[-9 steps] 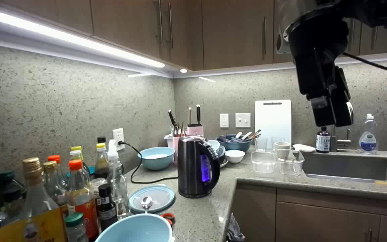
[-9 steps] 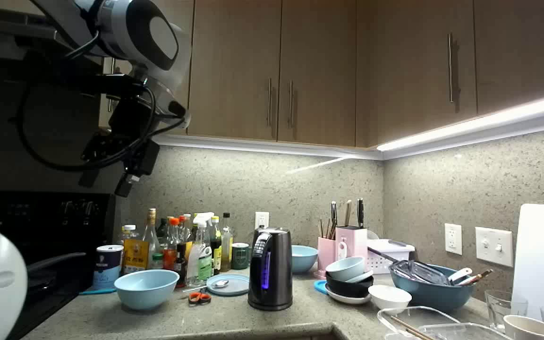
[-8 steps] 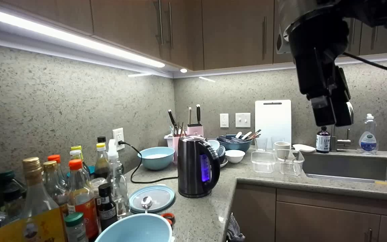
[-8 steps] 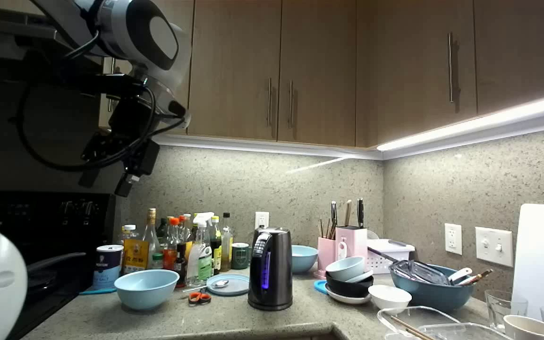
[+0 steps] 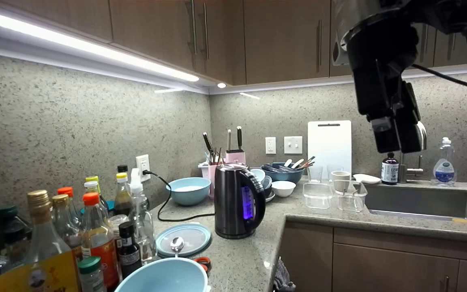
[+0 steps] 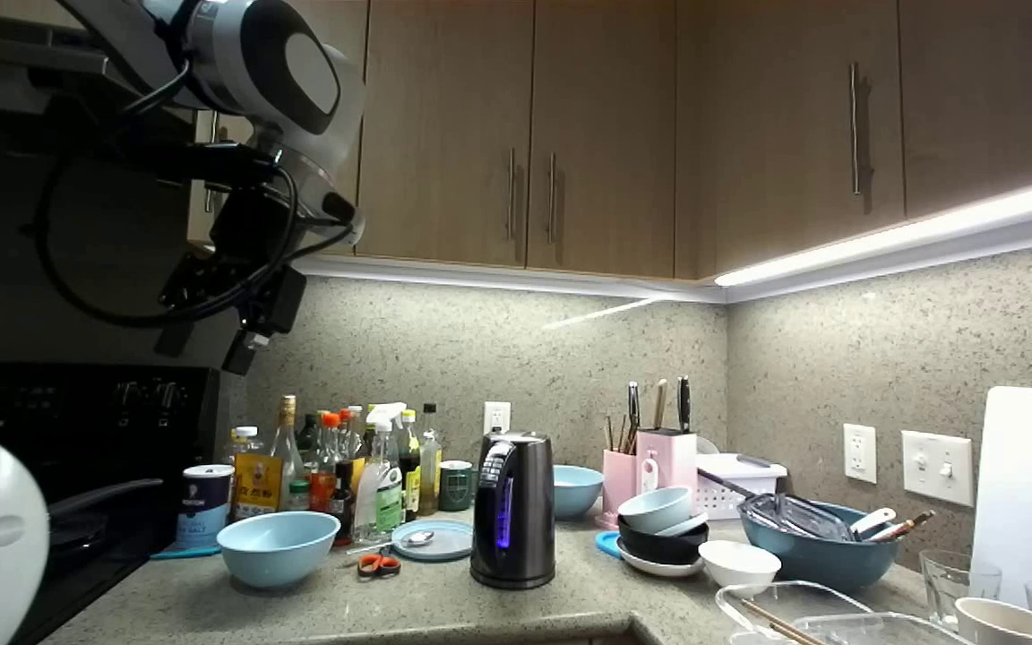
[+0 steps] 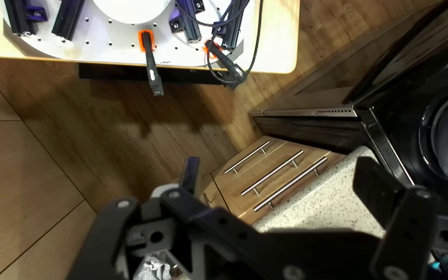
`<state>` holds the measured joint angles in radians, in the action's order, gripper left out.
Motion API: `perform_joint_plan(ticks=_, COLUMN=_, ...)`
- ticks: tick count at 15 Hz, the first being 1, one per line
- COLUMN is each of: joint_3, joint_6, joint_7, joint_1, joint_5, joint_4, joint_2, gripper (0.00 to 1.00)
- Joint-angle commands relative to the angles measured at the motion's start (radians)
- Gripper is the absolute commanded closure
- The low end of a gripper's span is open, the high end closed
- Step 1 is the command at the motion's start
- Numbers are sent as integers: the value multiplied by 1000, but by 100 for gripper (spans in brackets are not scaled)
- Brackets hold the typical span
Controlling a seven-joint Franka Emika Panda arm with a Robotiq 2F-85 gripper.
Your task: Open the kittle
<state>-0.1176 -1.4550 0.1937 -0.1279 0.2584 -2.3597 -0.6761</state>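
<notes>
The kittle is a tall dark glossy electric kettle (image 5: 228, 202) with a purplish-blue lit window beside its handle. It stands upright on the counter and also shows in an exterior view (image 6: 531, 515). Its lid looks closed. My gripper (image 6: 207, 348) hangs high in the air, well apart from the kettle, over the stove side. It also shows in an exterior view (image 5: 399, 142) at the upper right. In the wrist view the gripper (image 7: 281, 177) has its fingers wide apart with nothing between them. The kettle is out of view there.
A light-blue bowl (image 6: 279, 548), scissors (image 6: 379, 565) and a blue plate (image 6: 434, 548) lie near the kettle. Sauce bottles (image 5: 99, 235) crowd the wall side. Stacked bowls (image 6: 664, 533) and a pink knife block (image 6: 668, 466) stand beyond it. Cabinets (image 6: 444, 134) hang above.
My gripper has shifted very slightly, a little left in an exterior view and a little right in an exterior view. The kettle and other things have not moved.
</notes>
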Motion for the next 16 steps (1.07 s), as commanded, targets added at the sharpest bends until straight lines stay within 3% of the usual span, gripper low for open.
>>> perform_joint_plan(ticks=1, joint_3=-27, joint_6=-83, joint_7=-8, joint_1=42, joint_5=-23, joint_4=23, joint_2=69, gripper=0)
perform_joint_plan(ticks=6, joint_3=-51, joint_6=-289, joint_7=4, joint_1=73, joint_5=-189, joint_4=76, joint_2=206, gripper=0)
perform_joint_plan(ticks=9, joint_3=-44, joint_6=-341, joint_7=11, joint_1=81, joint_5=-280, joint_4=133, joint_2=282, gripper=0)
perform_joint_plan(ticks=10, joint_3=-30, joint_6=-325, joint_7=2, joint_1=60, joint_5=-238, joint_4=89, joint_2=233, gripper=0)
perform_joint_plan(ticks=15, joint_3=-28, joint_6=-330, joint_7=3, joint_1=66, joint_5=-262, joint_4=134, joint_2=288, gripper=0)
perform_joint_plan(ticks=16, joint_3=-31, joint_6=-380, joint_7=37, joint_1=71, joint_5=-255, joint_4=120, joint_2=292, gripper=0)
